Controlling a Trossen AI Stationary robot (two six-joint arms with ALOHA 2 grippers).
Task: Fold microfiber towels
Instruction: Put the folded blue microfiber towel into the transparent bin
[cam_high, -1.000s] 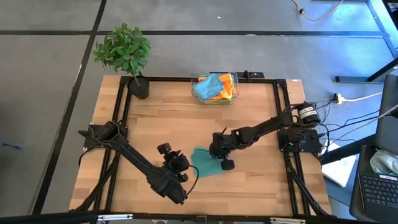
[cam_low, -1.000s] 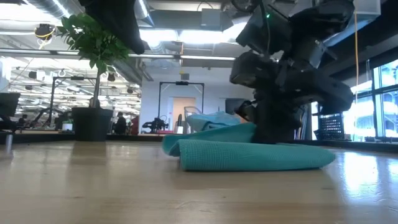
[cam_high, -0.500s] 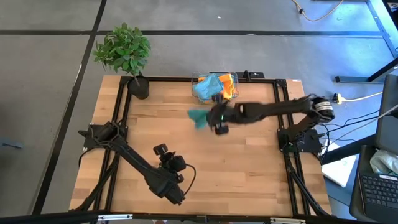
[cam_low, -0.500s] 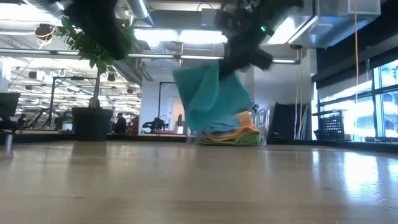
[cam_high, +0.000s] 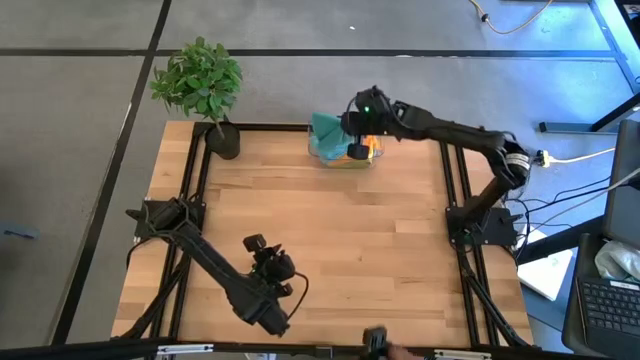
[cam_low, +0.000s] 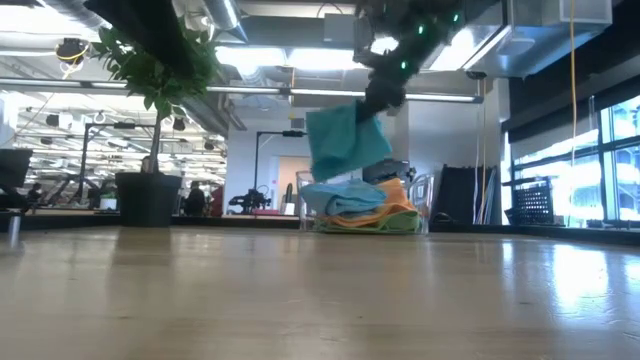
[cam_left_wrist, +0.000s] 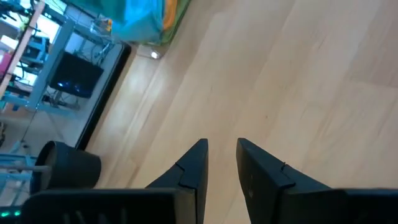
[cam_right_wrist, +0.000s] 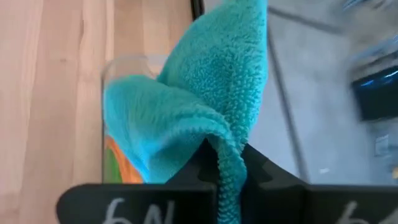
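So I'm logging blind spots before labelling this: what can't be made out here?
- How many towels are in the clear bin: high view, the right gripper and its held teal towel cover it.
- Right fingertips: right wrist view, the cloth wraps them.
- Plant pot: left wrist view, cut off by the edge.

- In the high view, the right gripper (cam_high: 352, 128) covers part of the clear bin (cam_high: 372, 160), so you can't count the towels (cam_high: 328, 146) stacked inside.
- In the low view, the right arm is cut off by the top edge; the teal towel (cam_low: 345, 143) it carries looks blurred.
- In the left wrist view, the bin (cam_left_wrist: 163, 30) and its towels run off the upper left of the frame.
- In the right wrist view, the teal towel (cam_right_wrist: 211, 99) hides most of the bin (cam_right_wrist: 118, 65), and the background at upper right is smeared.
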